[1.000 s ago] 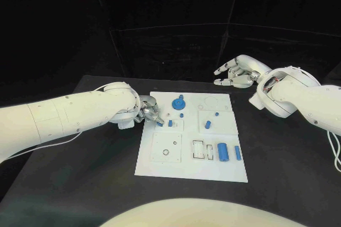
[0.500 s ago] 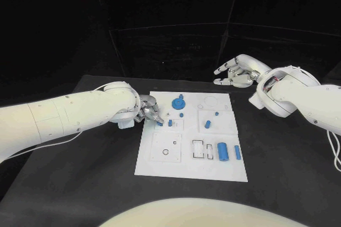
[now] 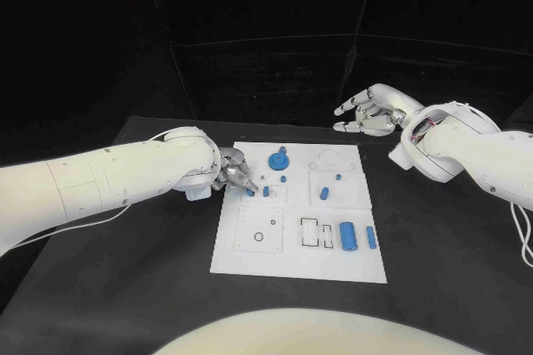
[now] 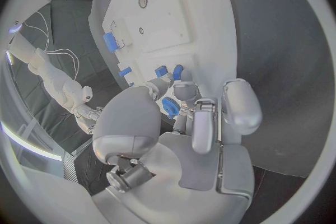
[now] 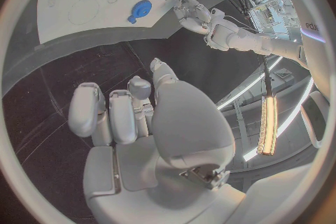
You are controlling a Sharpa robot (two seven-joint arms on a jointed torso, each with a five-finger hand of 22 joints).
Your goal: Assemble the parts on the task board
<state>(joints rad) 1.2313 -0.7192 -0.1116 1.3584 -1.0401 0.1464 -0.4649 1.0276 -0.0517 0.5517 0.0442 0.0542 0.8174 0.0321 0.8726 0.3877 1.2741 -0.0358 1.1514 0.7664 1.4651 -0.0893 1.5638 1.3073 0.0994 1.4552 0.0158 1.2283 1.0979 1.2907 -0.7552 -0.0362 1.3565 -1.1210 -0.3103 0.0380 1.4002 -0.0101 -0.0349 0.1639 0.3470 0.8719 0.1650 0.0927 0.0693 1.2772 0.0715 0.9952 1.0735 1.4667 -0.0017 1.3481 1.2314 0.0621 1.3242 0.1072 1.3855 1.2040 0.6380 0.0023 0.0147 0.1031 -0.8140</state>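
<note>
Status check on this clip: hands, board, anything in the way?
Left hand at task board edge, fingertips on a small blue part. Right hand open, raised behind the board. Nothing blocking.

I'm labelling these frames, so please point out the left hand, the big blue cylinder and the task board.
left hand (image 3: 233, 176): head view, on its fingers.
big blue cylinder (image 3: 349, 236): head view, mid-body.
task board (image 3: 300, 262): head view, bare near part.
</note>
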